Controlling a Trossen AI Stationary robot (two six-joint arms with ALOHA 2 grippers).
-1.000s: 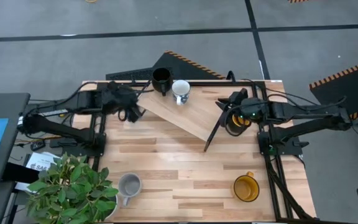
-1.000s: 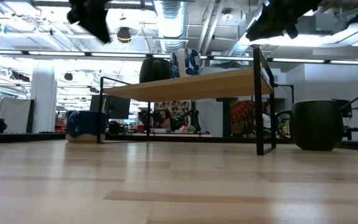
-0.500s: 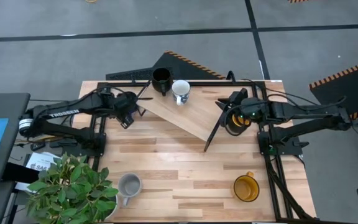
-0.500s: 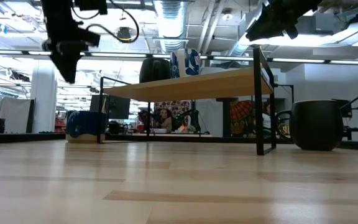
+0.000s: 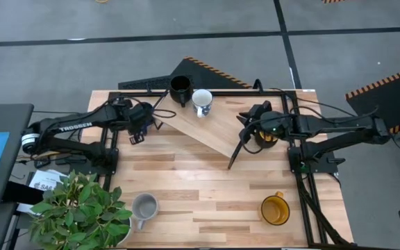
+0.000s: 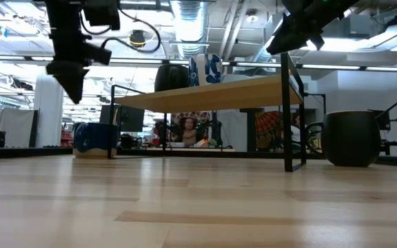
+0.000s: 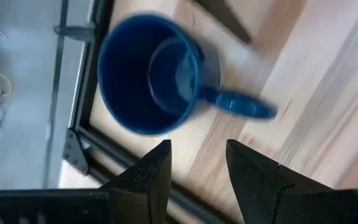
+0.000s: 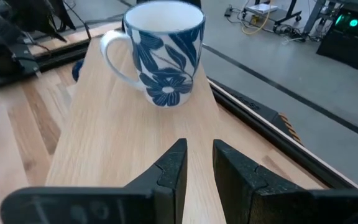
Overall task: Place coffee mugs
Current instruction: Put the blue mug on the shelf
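The left end effector [image 7: 194, 171], fingers parted and empty, hangs over the dark blue ceramic mug [image 7: 151, 74] near the wooden worktop's [image 5: 207, 201] left rear edge. The right end effector [image 8: 197, 162], fingers narrowly apart and empty, sits above the raised wooden shelf [image 5: 210, 128], facing the white blue-flowered ceramic mug [image 8: 161, 53] beside the black mug [image 5: 180, 88].
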